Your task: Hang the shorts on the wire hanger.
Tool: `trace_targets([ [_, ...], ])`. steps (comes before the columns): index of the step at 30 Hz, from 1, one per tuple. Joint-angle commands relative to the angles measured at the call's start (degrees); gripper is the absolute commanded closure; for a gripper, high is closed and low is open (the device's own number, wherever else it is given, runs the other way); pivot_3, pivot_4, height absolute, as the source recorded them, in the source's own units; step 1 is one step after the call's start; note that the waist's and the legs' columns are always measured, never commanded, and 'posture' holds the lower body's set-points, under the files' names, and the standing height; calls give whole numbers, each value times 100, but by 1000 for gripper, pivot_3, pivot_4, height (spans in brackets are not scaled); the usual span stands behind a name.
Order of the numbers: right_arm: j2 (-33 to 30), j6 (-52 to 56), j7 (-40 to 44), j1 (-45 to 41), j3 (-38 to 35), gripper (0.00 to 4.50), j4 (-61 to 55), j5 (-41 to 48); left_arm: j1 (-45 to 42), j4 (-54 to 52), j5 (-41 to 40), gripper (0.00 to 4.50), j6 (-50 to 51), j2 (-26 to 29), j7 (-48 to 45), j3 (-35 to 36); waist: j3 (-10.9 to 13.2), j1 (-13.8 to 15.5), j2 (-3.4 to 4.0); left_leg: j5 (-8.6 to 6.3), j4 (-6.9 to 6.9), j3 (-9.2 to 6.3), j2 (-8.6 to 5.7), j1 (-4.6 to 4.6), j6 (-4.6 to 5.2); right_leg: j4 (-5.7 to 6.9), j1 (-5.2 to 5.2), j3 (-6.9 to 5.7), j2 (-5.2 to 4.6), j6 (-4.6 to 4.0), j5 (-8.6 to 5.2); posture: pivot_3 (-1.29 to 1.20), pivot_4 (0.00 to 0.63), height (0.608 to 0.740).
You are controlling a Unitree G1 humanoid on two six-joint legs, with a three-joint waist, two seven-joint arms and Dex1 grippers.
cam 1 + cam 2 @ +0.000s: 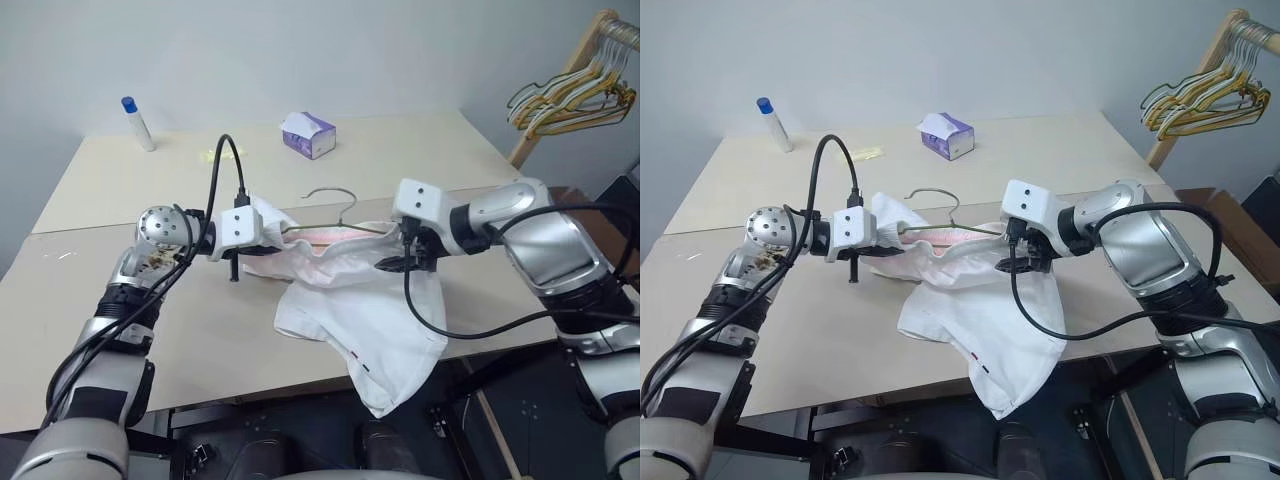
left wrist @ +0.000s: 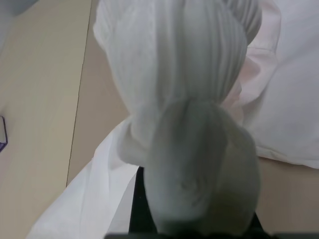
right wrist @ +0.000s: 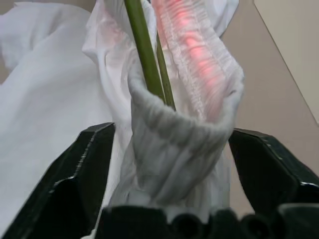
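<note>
Left pincer (image 1: 262,232) clamps the shorts (image 1: 350,300); right pincer (image 3: 169,164) gapes around waistband.

shorts (image 1: 350,300) on table (image 1: 420,150) front edge, one leg hanging over it. hanger (image 1: 335,210) partly inside waistband, hook sticking out behind. tissue box (image 1: 308,135) further back, bottle (image 1: 138,123) back left, hanger rack (image 1: 575,90) right of table.

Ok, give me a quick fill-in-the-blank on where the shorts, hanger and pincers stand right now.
1. The left pincer is ____ on the shorts.
2. The right pincer stands ____, with the waistband between its fingers.
3. The hanger wire runs inside the shorts' ____.
4. One leg of the shorts hangs over the ____ edge.

Missing: shut; open; waistband; table
</note>
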Motion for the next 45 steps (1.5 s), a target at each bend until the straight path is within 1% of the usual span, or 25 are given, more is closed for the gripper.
trace_targets([
  [1, -143, 221, 69, -67, -302, 14, -298, 130, -208, -5, -42, 4500, -112, 12, -4, 63, 0, -12, 0, 0, 0, 0, 0, 0, 0, 0, 0, 0, 0, 0, 0, -42, 0, 740],
  [5, -120, 474, 24, -167, -212, 14, -229, 81, -222, 18, -32, 4500, -134, -1, 2, 63, -1, -59, -1, 0, 1, -2, 0, 1, 1, 0, 0, 0, 0, 0, 0, -42, 0, 740],
  [8, -156, 441, 56, -222, -123, 595, -152, -13, -217, 11, -20, 4500, -171, 8, 27, 72, -1, -100, -1, 0, 2, -3, 0, 1, 1, 0, 0, 1, 0, 0, 0, -38, 0, 740],
  [10, -176, 426, 85, -231, -69, 1309, -132, -60, -214, -2, -26, 4500, -177, 13, 19, 76, -2, -108, -1, 0, 2, -4, 1, 2, 1, 0, 0, 1, 0, 0, 0, -38, 0, 740],
  [11, -168, 418, 92, -244, -58, 1548, -104, -75, -212, -5, -28, 4500, -181, 16, 13, 77, -2, -111, -1, 0, 2, -5, 1, 2, 1, 0, 0, 1, 0, 0, 0, -33, 0, 740],
  [13, -157, 395, 119, -269, -45, 1837, -63, -112, -209, -5, -28, 4500, -194, 21, 4, 76, -2, -112, -1, 0, 2, -5, 1, 3, 1, 1, 0, 2, 0, 0, 0, -32, 0, 740],
  [18, -219, 364, 215, -288, -18, 3466, -33, -141, -190, -31, -49, 4500, -246, 29, -36, 75, -2, -112, -1, 0, 2, -4, 0, 3, 1, 2, 0, 2, 0, 0, 0, -34, 0, 740],
  [20, -256, 372, 252, -262, -39, 4225, -69, -130, -188, -28, -53, 4500, -250, 26, -41, 76, -2, -108, -1, 0, 2, -4, 0, 2, 1, 2, 0, 2, -1, 0, 0, -35, 0, 740],
  [21, -265, 382, 266, -255, -48, 4491, -85, -125, -189, -22, -52, 4500, -254, 25, -44, 74, -2, -108, -1, 0, 2, -5, 0, 2, 1, 2, 0, 2, -1, 0, 0, -38, 0, 740],
  [30, -281, 485, 307, -191, -186, 4491, -195, 2, -253, 34, -81, 4500, -268, -46, -38, 80, -2, -113, -1, 0, 3, -5, 1, 4, 1, 1, 0, 2, -1, 0, 0, -46, 0, 740],
  [32, -295, 585, 294, -135, -291, 4491, -238, 109, -276, 44, -203, 4500, -236, -67, -131, 133, -2, -110, -1, 0, 3, -5, 1, 4, 1, 1, 0, 2, -1, 0, 0, -46, 0, 740],
  [34, -331, 749, 260, -27, -413, 4500, -341, 227, -293, -5, -447, 3844, -101, -103, -305, 238, -3, -107, -2, 0, 4, -5, 0, 3, 1, 2, 0, 2, -1, 0, 0, -51, 0, 740],
  [35, -344, 815, 239, 16, -456, 4500, -387, 270, -298, -31, -537, 3643, -33, -117, -368, 280, -4, -107, -2, 0, 4, -5, 1, 2, 1, 2, 0, 2, -1, 0, 0, -51, 0, 740],
  [36, -358, 928, 206, 93, -528, 4500, -448, 338, -302, -79, -675, 3346, 26, -119, -496, 327, -4, -112, -2, 0, 4, -5, 1, 2, 1, 2, 0, 2, -1, 0, 0, -52, 0, 740],
  [40, -390, 1457, -5, 459, -882, 4500, -664, 642, -333, -169, -976, 1969, 207, -94, -651, 483, -5, -114, -3, 0, 5, -6, 1, 3, 1, 0, 0, 3, -2, 0, 0, -54, 0, 740],
  [43, -360, 1954, -264, 848, -1286, 4500, -854, 938, -376, -129, -1041, 971, 164, -40, -524, 630, -9, -111, -8, 0, 6, -10, 1, 5, 1, -1, 1, 4, -1, 0, 1, -60, 0, 740],
  [45, -287, 2286, -532, 1197, -1647, 4500, -1028, 1100, -472, -59, -1037, 327, 149, -37, -219, 798, -11, -103, -9, -1, 7, -13, 1, 5, 1, -1, 2, 3, -2, -1, 1, -62, 0, 740],
])
